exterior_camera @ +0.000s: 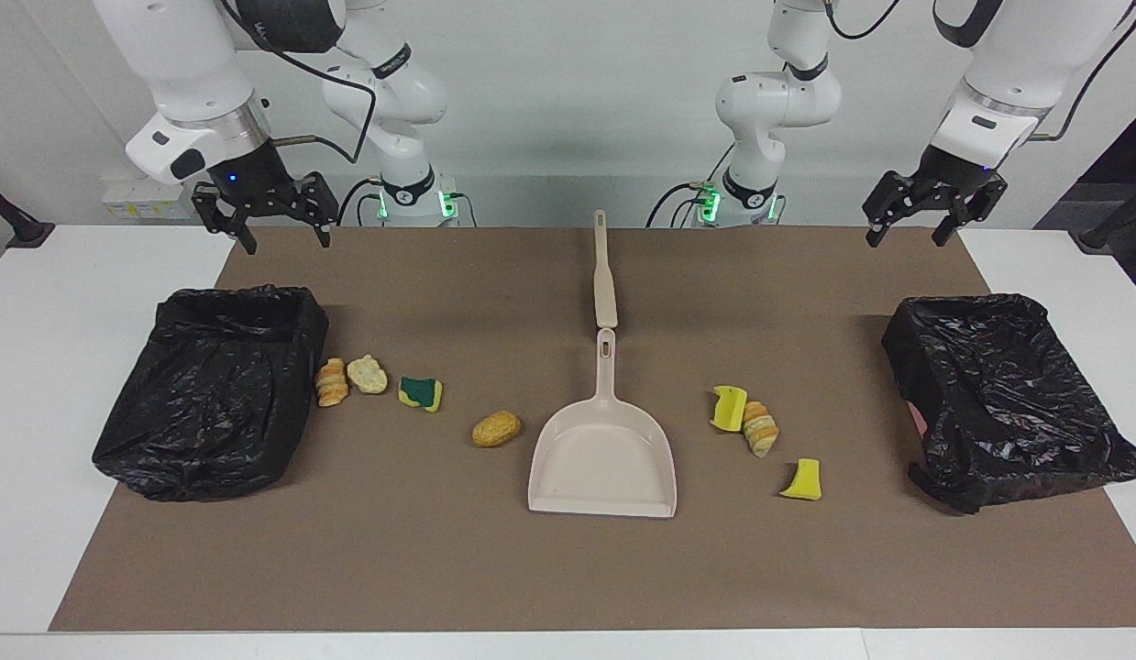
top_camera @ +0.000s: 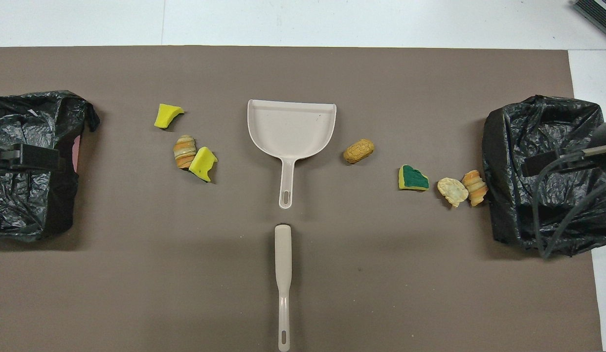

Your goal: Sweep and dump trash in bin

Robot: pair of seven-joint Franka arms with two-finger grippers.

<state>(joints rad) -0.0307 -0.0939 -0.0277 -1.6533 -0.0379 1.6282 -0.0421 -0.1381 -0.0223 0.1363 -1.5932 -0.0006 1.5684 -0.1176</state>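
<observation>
Seven pieces of trash lie loose on the brown mat, nothing swept yet. Taking the dustpan as the dial's centre in the facing view, four scraps string out toward nine o'clock, up to the black-lined bin; three cluster at three o'clock, short of the other bin. The brush lies at twelve, untouched. Left gripper and right gripper both hang open and empty above the two black-lined bins. Everything's still ahead: sweeping, lifting, dumping.
</observation>
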